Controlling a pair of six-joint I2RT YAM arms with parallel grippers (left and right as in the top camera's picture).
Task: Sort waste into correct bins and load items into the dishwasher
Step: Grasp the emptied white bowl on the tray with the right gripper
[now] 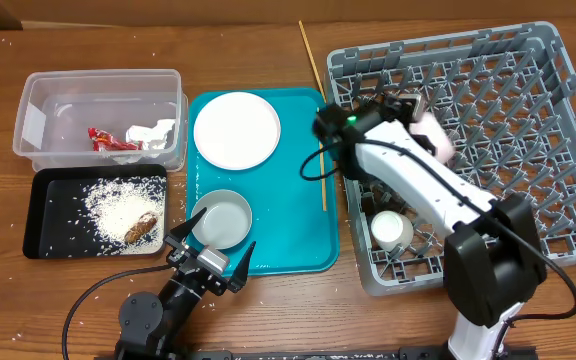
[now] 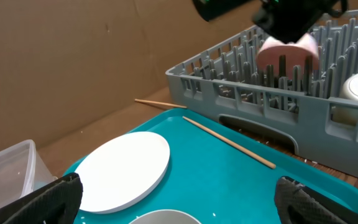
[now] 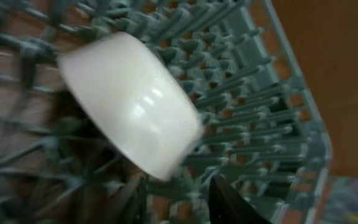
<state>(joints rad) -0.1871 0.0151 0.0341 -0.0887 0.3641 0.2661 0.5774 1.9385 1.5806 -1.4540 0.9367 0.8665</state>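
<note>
1. Wooden table [image 1: 258, 60], seen from overhead, with a brown board wall behind it in the left wrist view.
2. Clear tub [image 1: 38, 100], far left: holds a red wrapper [image 1: 108, 140] and a white paper scrap [image 1: 156, 133] side by side.
3. Black tray [image 1: 48, 215], just in front of the tub: rice [image 1: 113, 200] scattered inside, a brown lump [image 1: 143, 227] on it.
4. Teal tray [image 1: 298, 220], centre: carries a white plate [image 1: 236, 130], a greyish bowl [image 1: 223, 215] and one chopstick [image 1: 322, 180]. A second chopstick [image 1: 311, 55] lies on the table beyond.
5. Grey dish rack [image 1: 568, 150], right: a white cup [image 1: 391, 228] near its front corner and a pink dish [image 1: 440, 135] on edge among the pegs.
6. Left gripper [image 1: 220, 240]: fingers spread wide, holding nothing, well above the bowl's near rim.
7. Right gripper [image 1: 418, 108]: over the rack at the pink dish; I cannot tell whether it grips.
</note>
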